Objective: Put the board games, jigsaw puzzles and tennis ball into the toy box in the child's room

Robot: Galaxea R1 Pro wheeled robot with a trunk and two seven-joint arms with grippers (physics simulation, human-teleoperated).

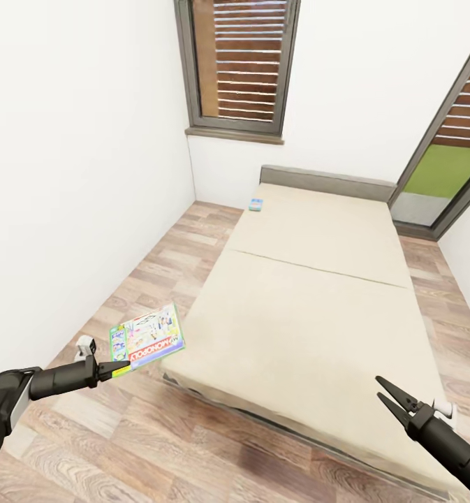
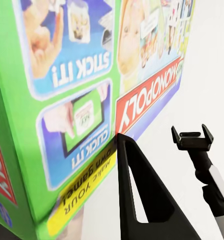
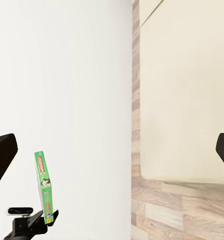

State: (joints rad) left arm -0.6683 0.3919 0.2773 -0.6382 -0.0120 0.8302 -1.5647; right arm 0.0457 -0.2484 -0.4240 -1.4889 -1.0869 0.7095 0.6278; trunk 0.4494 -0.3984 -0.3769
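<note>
Green-and-white Monopoly box (image 1: 147,337): held up off the floor beside the near left corner of the bed, clear of the mattress, its printed face tilted up toward the head camera; in the right wrist view (image 3: 45,186) it shows edge-on against the white wall.
Left gripper (image 1: 120,368): clenched on one end of the Monopoly box; in the left wrist view a black finger (image 2: 141,190) presses flat against the printed face (image 2: 82,85).
Right gripper (image 1: 383,390): released, its two dark fingers spread apart over the near right part of the mattress, grasping nothing.
Small blue game box (image 1: 255,204): lying flat on the far left edge of the bed, near the grey headboard (image 1: 325,183), well apart from both arms.
Bed (image 1: 311,307): plain beige mattress with a seam across the middle, on a grey frame.
Floor (image 1: 123,433): wood planks.
Window (image 1: 236,66): dark-framed, slatted, in the far wall above the bed's head.
</note>
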